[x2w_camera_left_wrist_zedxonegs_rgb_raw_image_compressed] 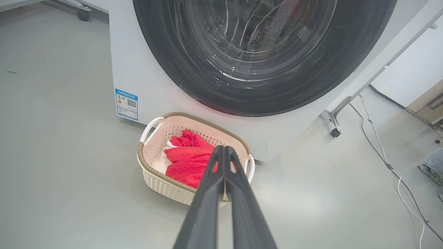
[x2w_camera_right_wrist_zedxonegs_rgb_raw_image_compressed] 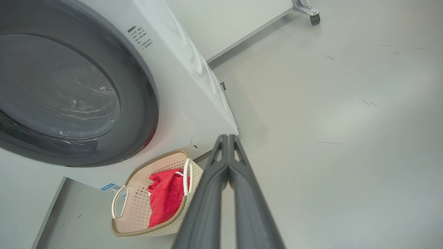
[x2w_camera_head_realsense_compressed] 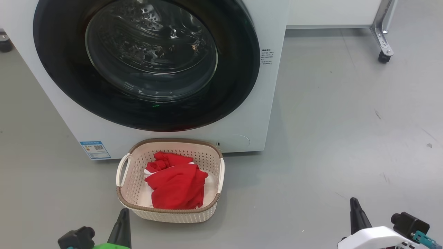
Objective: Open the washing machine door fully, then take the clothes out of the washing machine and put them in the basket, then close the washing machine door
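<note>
The white washing machine (x2w_camera_head_realsense_compressed: 173, 141) fills the upper left of the head view. Its round black-rimmed door (x2w_camera_head_realsense_compressed: 145, 62) lies flat against the front, shut. On the floor just in front stands the cream basket (x2w_camera_head_realsense_compressed: 131, 162), and red clothes (x2w_camera_head_realsense_compressed: 176, 183) with white trim lie inside it. My left gripper (x2w_camera_head_realsense_compressed: 123, 211) is shut and empty, low at the left, near the basket's front corner. The right gripper (x2w_camera_head_realsense_compressed: 353, 200) is shut and empty too, low at the right, well clear of the basket. In the left wrist view the shut fingers (x2w_camera_left_wrist_zedxonegs_rgb_raw_image_compressed: 207, 193) point over the basket (x2w_camera_left_wrist_zedxonegs_rgb_raw_image_compressed: 155, 138).
A blue label (x2w_camera_head_realsense_compressed: 95, 149) sits on the washer's lower left corner. A metal leg on a caster (x2w_camera_head_realsense_compressed: 383, 55) stands at the back right. In the left wrist view, cables (x2w_camera_left_wrist_zedxonegs_rgb_raw_image_compressed: 391, 162) trail across the floor and a person's foot (x2w_camera_left_wrist_zedxonegs_rgb_raw_image_compressed: 431, 171) is at the right edge.
</note>
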Motion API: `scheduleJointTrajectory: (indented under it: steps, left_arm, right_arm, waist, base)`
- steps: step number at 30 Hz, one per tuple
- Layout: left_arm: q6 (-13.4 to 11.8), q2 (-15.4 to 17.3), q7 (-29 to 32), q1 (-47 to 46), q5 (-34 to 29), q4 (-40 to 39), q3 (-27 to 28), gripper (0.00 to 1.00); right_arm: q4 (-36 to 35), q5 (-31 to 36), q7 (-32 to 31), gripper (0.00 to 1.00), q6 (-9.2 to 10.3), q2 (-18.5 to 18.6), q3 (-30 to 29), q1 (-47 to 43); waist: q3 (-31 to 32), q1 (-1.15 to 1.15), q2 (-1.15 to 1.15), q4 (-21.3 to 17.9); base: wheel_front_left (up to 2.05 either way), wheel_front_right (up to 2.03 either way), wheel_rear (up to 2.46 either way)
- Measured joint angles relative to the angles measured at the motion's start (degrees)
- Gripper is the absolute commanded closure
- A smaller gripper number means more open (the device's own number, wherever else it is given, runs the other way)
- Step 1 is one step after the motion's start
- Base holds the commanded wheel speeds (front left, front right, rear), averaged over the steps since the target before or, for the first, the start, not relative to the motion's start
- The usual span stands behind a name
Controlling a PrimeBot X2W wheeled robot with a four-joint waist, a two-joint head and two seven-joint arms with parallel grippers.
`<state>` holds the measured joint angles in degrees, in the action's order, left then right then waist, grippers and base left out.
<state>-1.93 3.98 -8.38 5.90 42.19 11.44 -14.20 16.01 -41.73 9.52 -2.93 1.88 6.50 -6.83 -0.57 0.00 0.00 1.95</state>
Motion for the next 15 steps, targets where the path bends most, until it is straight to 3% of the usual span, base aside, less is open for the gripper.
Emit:
scheduleJointTrajectory:
  steps: [15]
  left_arm:
    - [1.4,0.2,2.3,-1.3,11.0,0.3,3.0,1.0]
  right_arm:
    - [-0.3,-11.1,-2.7,1.0,-0.54,0.5,-2.1,2.0]
  waist:
    - [0.1,0.0,0.0,-0.4]
  base:
    - [0.0,0.0,0.0]
